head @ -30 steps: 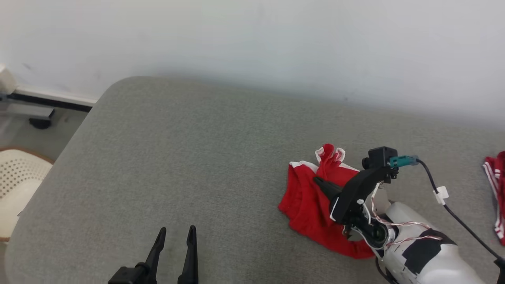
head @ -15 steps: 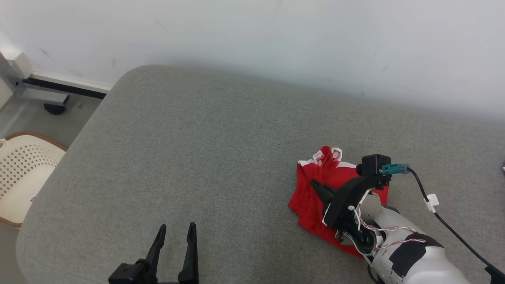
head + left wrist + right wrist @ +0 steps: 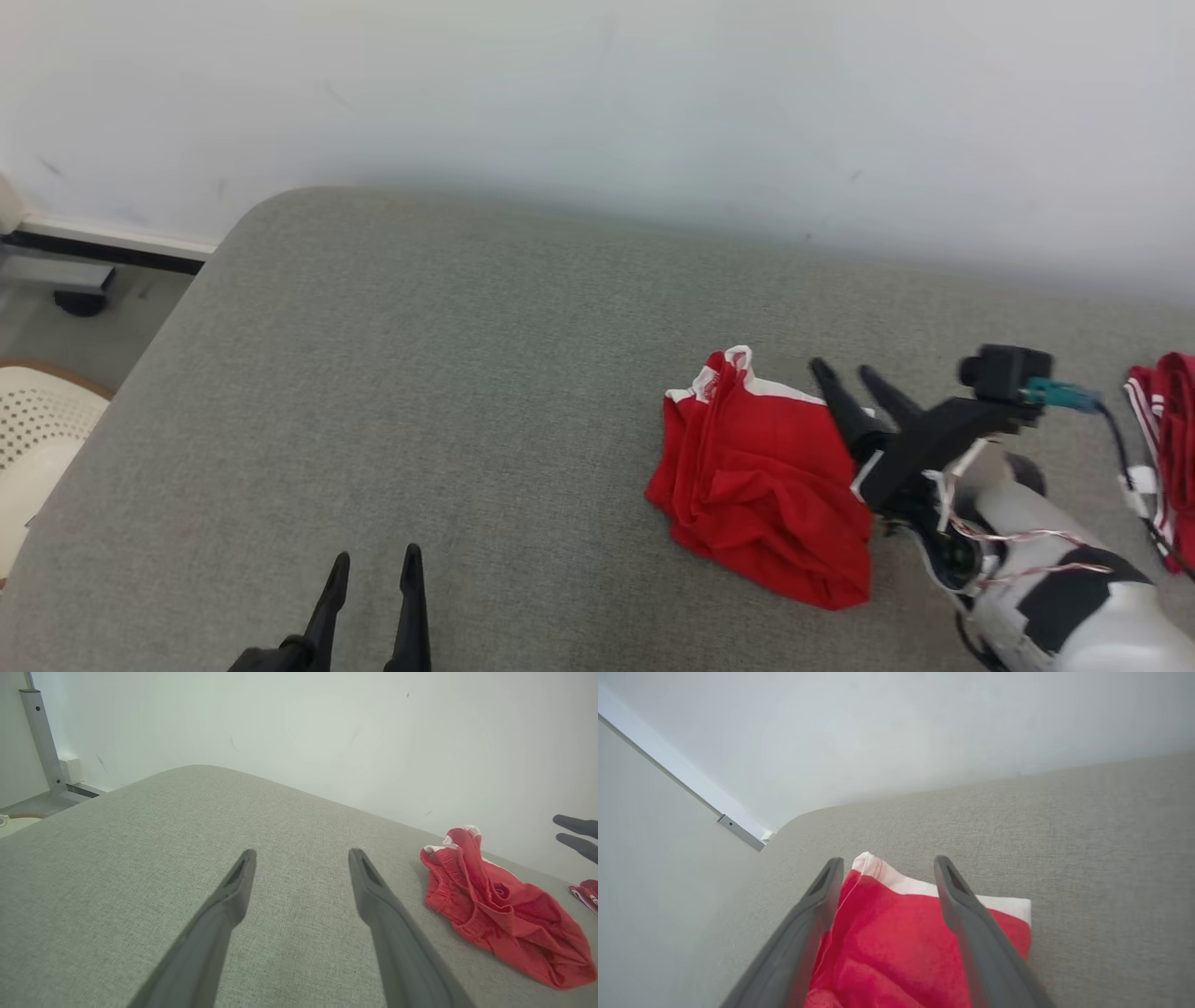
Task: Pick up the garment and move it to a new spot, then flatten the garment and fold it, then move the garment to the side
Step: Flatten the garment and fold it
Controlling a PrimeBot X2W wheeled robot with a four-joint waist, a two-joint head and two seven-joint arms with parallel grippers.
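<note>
Right gripper hangs spread over the white-trimmed edge of the crumpled red shorts mid-right on the grey cushion, left gripper spread well apart, and a flattening swipe could simply snag those bunched folds and drag the heap along!

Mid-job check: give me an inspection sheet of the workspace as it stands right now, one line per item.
Surface: grey cushion, woven fabric, rounded far-left corner.
Job's things: red garment with white trim, crumpled in a heap; not yet flattened or folded.
Clutter: second red cloth with white stripes, at the right edge.
Grippers: left gripper open, holding nothing, well left of the garment; right gripper open, holding nothing, fingers over the garment's right side.
Cables: black cable with a teal plug at the right wrist camera, hanging near the second cloth.
Surroundings: white wall behind; pale perforated basket off the left side.
</note>
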